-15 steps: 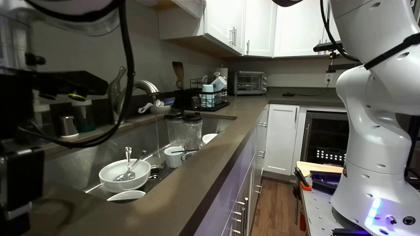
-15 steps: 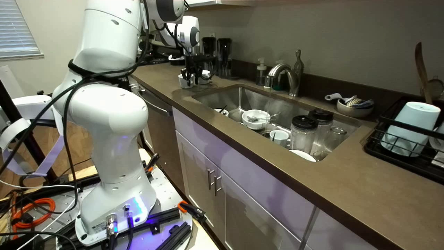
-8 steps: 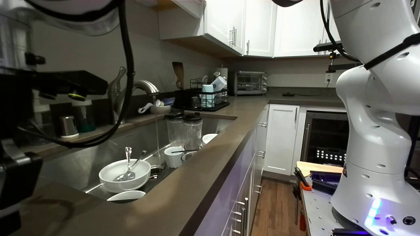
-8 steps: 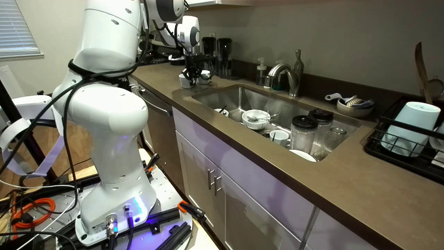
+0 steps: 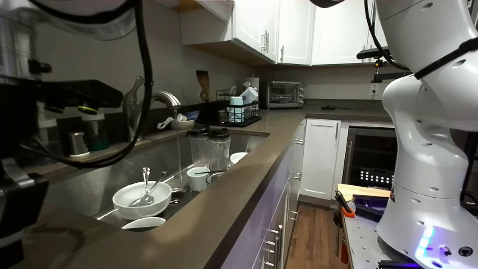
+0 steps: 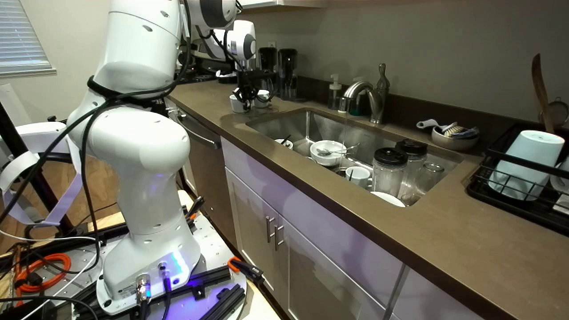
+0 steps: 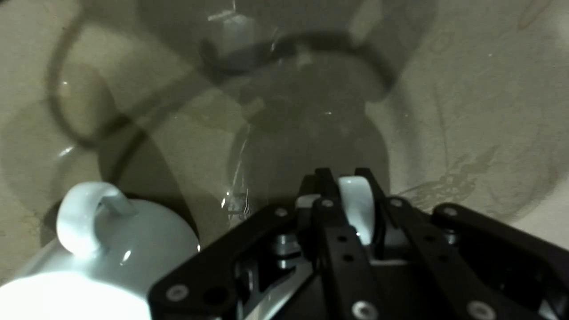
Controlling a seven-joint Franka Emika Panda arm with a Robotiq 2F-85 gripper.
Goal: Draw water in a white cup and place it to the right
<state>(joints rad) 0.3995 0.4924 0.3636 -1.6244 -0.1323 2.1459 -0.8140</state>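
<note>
The white cup (image 6: 235, 105) stands on the countertop left of the sink. In the wrist view its white handle (image 7: 358, 209) sits between my fingers and its body is hidden. My gripper (image 7: 343, 172), also in an exterior view (image 6: 243, 100), is shut on that handle. Only part of my gripper (image 5: 16, 224) shows in an exterior view, with the cup out of view there. The faucet (image 6: 362, 89), also in an exterior view (image 5: 168, 100), runs a thin stream of water (image 5: 179, 149) into the sink (image 6: 284, 126).
Another white cup (image 6: 262, 98) stands close beside, its handle turned toward the camera in the wrist view (image 7: 146, 235). The sink holds a white bowl (image 5: 123, 201) with utensils, a white mug (image 6: 358, 175) and jars (image 6: 389, 171). A dish rack (image 6: 498, 164) stands right.
My gripper's fingers have closed around the cup's handle between the earliest frames and the later ones. The arm, the cup and the running water look nearly the same.
</note>
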